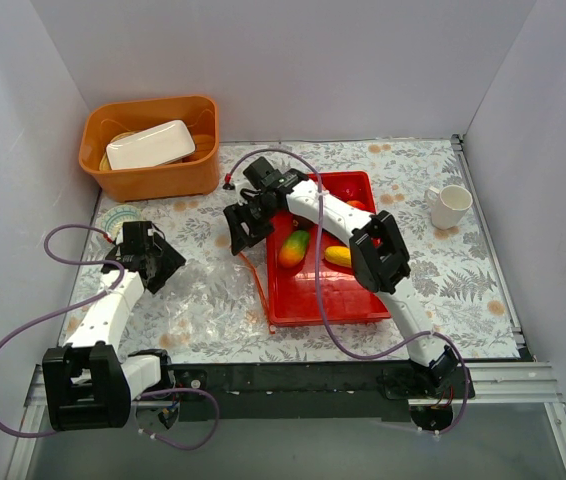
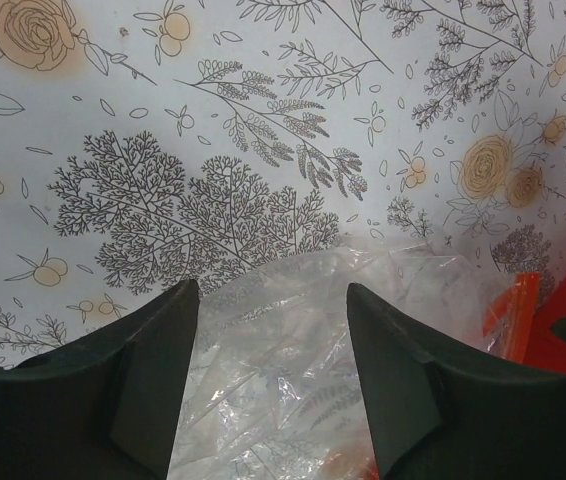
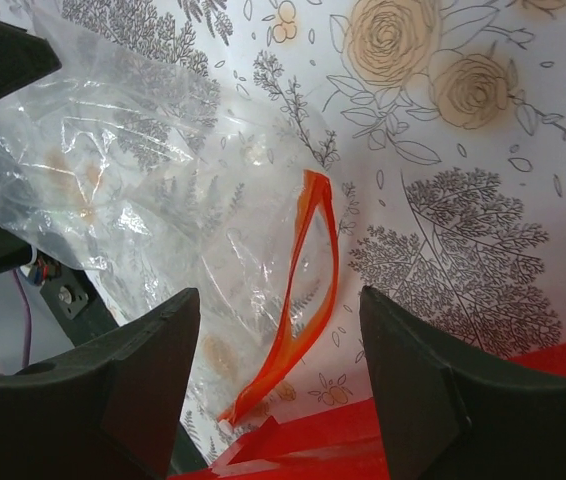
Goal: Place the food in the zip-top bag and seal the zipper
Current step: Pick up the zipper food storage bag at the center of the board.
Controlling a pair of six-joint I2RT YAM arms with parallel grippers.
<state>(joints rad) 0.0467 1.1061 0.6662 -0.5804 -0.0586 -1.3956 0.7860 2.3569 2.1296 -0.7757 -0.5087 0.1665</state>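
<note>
Judged at the bag-readying step, nothing loaded: found the bag lying flat on the table left of the tray, zipper just beside the tray's edge, mango and yellow piece in the tray. Saw the left gripper spread over the bag's left end and the right gripper spread above the zipper, both empty. Called next, probably, for 1 pinch on a zipper lip and a lift, the plastic pinned at the other end.

The left arm and right arm share white links, black joint housings and black bases; thin purple cables loop off each. The left gripper and right gripper are matte black with broad wedge fingers
</note>
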